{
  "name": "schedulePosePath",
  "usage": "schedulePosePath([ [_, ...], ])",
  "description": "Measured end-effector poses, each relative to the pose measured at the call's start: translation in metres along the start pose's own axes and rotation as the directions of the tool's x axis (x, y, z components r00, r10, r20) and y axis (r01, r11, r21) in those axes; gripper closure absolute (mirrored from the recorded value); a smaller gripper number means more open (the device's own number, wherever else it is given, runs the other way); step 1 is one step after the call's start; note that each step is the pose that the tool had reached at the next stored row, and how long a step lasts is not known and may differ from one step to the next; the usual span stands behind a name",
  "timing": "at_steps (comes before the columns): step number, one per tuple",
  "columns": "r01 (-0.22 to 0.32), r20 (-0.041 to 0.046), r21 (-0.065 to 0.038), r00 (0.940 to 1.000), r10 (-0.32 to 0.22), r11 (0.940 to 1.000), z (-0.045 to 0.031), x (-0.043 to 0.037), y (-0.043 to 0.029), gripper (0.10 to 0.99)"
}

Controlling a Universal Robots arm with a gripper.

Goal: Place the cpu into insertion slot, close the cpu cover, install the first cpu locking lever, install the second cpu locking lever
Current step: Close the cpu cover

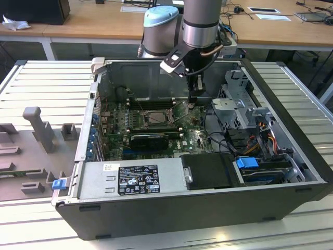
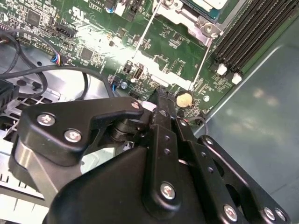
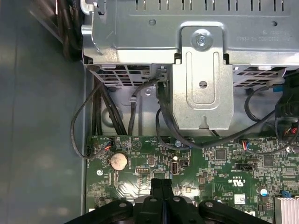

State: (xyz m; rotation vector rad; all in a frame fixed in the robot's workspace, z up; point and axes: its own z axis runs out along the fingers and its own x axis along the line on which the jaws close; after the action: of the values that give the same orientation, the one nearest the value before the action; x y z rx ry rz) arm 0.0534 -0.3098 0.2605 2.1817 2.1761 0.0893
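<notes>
Two fingers [image 3: 156, 187] pressed together, nothing between them. The gripper [image 3: 161, 185] hangs low over green motherboard [image 3: 210, 163], near coin battery [image 3: 118, 161]. Toward the exterior view's left, close but apart, lies the insertion slot [image 1: 155, 117], thin locking levers [image 2: 144, 33] raised.

Matt black fingers [image 3: 156, 189], glossy green board [image 3: 140, 158], dull metal bracket [image 3: 201, 105].
</notes>
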Motion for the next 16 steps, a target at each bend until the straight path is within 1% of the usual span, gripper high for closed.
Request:
schedulePosePath([
  [2,0.0,0.0,0.0,1.0,0.0,1.0,0.0017,0.0,0.0001,0.98],
  [3,0.0,0.0,0.0,1.0,0.0,1.0,0.0042,0.0,0.0009,0.98],
  [6,0.0,0.0,0.0,1.0,0.0,1.0,0.0095,0.0,0.0052,0.98],
  [9,0.0,0.0,0.0,1.0,0.0,1.0,0.0145,0.0,0.0054,0.98],
  [10,0.0,0.0001,0.004,1.0,0.0,1.0,0.0157,-0.0001,0.0055,0.98],
  [11,0.0,0.0002,0.01,1.0,0.0,0.9999,0.0159,-0.0003,0.0054,0.98],
  [12,0.0,0.0002,0.023,1.0,0.0,0.9997,0.0159,-0.0003,0.0054,0.98],
  [13,0.0,0.0003,0.029,1.0,0.0,0.9996,0.0158,-0.0003,0.0054,0.98],
  [14,0.0,0.0002,0.034,1.0,0.0,0.9994,0.0157,-0.0002,0.0051,0.98],
  [15,0.0,0.0001,0.036,1.0,0.0,0.9994,0.0154,-0.0002,0.0048,0.98],
  [16,0.0,-0.0004,0.04,1.0,0.0,0.9992,0.0137,-0.0002,0.0042,0.98],
])
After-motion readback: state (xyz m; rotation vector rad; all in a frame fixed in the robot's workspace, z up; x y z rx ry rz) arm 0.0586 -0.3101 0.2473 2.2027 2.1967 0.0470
